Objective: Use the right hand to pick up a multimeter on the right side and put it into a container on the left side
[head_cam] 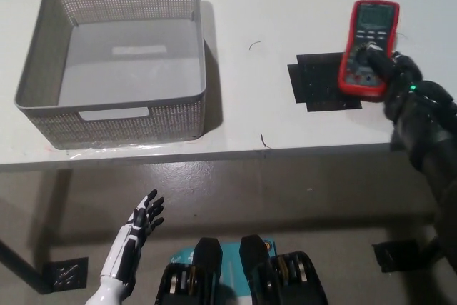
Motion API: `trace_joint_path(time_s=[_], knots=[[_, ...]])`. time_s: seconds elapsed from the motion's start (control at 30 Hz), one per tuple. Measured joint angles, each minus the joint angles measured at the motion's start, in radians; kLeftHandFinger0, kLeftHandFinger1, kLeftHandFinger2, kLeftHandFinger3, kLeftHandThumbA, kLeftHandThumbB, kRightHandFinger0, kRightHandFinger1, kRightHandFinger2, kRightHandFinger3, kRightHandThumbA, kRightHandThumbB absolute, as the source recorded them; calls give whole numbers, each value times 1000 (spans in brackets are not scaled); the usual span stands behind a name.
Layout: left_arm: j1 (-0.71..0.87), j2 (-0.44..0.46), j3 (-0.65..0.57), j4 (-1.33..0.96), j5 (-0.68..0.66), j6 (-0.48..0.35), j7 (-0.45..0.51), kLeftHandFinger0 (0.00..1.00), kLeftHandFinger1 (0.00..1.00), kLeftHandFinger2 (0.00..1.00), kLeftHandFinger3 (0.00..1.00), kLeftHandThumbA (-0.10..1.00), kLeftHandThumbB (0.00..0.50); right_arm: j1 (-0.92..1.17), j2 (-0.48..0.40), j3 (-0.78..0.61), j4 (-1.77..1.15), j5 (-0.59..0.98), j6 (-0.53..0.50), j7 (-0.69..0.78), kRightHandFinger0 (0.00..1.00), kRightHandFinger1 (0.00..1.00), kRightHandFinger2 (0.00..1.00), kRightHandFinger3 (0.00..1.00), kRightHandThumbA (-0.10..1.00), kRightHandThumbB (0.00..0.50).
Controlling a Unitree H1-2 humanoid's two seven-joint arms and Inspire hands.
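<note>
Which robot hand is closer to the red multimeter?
Right. The black right hand holds the red multimeter; the white left hand rests far off, below the table edge at lower left.

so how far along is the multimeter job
Early stage. Done: the right hand has reached the red multimeter and closed on its lower end, over the black patch on the table. Left: carry it across and release it into the grey basket, which holds nothing. The left hand rests open below the table edge.
</note>
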Motion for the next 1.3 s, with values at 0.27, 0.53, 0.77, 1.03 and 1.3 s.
trace_joint_path(time_s=[0.27, 0.53, 0.77, 1.03, 1.3], knots=[[0, -1, 0, 0, 0, 0, 0, 1000, 1000, 1000, 1000, 1000, 465, -82, 113, -60, 3, 109, 56, 37, 0, 22, 710, 1000, -100, 118], [12, 1, -3, -2, 0, -1, 0, 1000, 1000, 1000, 1000, 1000, 458, -197, 209, -37, -2, 160, 76, 70, 0, 44, 740, 1000, -100, 102], [14, 2, -18, -8, 0, 0, -1, 1000, 1000, 1000, 1000, 1000, 425, -282, 283, 6, -10, 198, 87, 96, 0, 72, 818, 1000, -100, 121], [13, 8, -35, -29, 2, 4, -1, 1000, 1000, 1000, 1000, 1000, 429, -321, 337, 84, -12, 215, 87, 99, 0, 154, 838, 585, -100, 188], [13, 14, -38, -27, 4, 3, -1, 1000, 1000, 1000, 1000, 1000, 496, -317, 357, 437, -10, 79, 64, 80, 0, 423, 805, 655, -100, 229]])
